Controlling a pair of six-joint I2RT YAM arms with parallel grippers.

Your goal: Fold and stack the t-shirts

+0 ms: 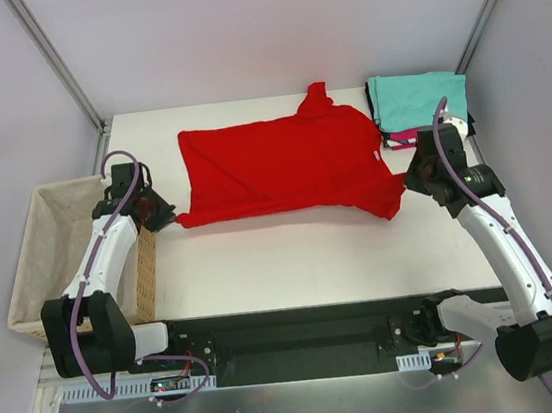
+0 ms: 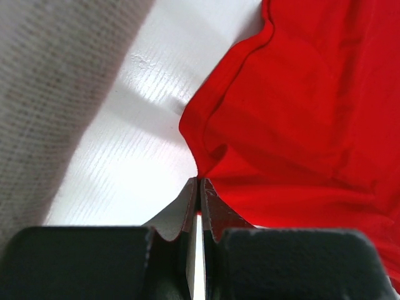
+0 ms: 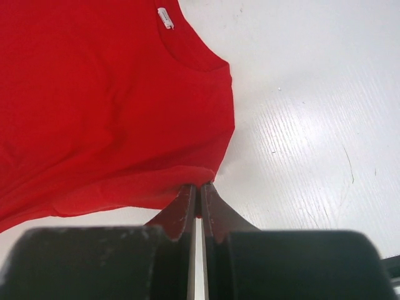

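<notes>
A bright red t-shirt [image 1: 281, 166] lies spread across the middle of the white table [image 1: 292, 255], collar toward the right. My left gripper [image 1: 162, 218] is shut on its near-left corner, and the left wrist view shows the red t-shirt [image 2: 300, 125] bunching into the closed tips of my left gripper [image 2: 200, 182]. My right gripper [image 1: 412, 182] is shut on the near-right corner. In the right wrist view the red t-shirt's [image 3: 106, 106] rolled edge sits pinched in my right gripper [image 3: 200, 186]. A stack of folded t-shirts [image 1: 419, 98], teal on top with magenta and black edges below, rests at the back right.
A wicker basket [image 1: 54, 244] with beige lining stands off the table's left edge, close to my left arm; its lining [image 2: 37, 94] fills the left of the left wrist view. Metal frame posts rise at the back corners.
</notes>
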